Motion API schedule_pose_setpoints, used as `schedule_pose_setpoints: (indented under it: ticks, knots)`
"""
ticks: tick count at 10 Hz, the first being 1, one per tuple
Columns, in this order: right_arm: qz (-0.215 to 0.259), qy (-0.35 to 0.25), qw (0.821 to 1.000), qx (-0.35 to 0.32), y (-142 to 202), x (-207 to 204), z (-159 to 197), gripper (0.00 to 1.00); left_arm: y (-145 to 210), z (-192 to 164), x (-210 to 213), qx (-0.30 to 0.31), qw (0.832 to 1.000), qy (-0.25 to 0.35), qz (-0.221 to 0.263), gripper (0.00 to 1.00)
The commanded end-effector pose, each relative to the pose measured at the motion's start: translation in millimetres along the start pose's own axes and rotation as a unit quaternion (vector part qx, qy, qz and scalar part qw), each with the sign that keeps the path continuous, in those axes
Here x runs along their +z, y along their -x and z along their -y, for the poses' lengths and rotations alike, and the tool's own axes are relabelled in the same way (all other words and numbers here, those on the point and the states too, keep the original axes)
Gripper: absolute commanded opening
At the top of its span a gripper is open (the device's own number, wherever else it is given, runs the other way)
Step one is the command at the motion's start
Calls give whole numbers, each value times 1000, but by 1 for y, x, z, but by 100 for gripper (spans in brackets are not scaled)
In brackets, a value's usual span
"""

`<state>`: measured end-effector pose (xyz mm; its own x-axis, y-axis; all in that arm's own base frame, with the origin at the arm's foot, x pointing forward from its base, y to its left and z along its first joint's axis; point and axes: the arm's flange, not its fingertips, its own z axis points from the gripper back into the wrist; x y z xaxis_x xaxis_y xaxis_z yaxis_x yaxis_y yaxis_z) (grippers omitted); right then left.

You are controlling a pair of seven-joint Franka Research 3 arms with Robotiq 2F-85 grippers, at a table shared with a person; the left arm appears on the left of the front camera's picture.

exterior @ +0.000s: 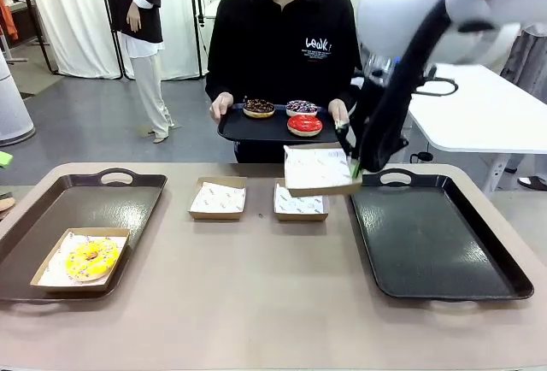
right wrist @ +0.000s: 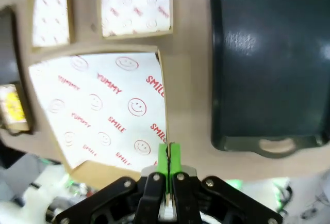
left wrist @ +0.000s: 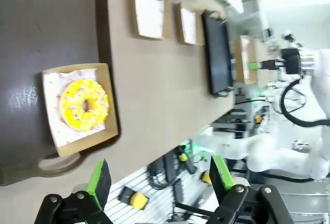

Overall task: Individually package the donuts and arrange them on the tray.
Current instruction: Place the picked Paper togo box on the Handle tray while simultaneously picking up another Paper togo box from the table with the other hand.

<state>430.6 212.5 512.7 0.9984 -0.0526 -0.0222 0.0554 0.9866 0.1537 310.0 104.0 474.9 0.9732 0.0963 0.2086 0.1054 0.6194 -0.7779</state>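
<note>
Red "YUMMY" and "SMILE" repeat across the white paper liner [right wrist: 103, 115] of the box [right wrist: 100, 171].

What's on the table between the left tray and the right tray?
Two empty paper-lined boxes, one beside another, seen in the front view.

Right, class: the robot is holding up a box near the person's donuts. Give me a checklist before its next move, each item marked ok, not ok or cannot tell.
1. right gripper shut on the lifted box by its edge: ok.
2. paper liner lying inside, nothing on it: ok.
3. chocolate donut, sprinkled donut and red donut waiting on the person's tray: ok.
4. yellow donut boxed on the left tray: ok.
5. left gripper open, apart from the lifted box: ok.
6. Edge grip firm enough for a donut's weight: cannot tell.
</note>
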Motion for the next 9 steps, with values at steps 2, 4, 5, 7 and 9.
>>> schedule_pose_setpoints:
  ticks: [2, 4, 5, 7, 9]
  knots:
    - [-34, 31, 999, 11, -57, 11, -27, 0, -3, -33, 24, 40, 994, 99, -4, 100]
    - [-41, 33, 999, 2, -78, 6, -31, 0, -2, -45, 27, 74, 990, 119, -7, 100]
    - [-44, 29, 999, 2, -86, 1, -31, 0, 0, -49, 28, 80, 989, 126, 1, 100]
    - [-48, 24, 999, -3, -99, -3, -32, 0, 4, -56, 28, 97, 987, 129, -7, 100]
    - [-48, 26, 998, -7, -106, -6, -35, 0, 9, -61, 23, 117, 983, 138, 4, 100]
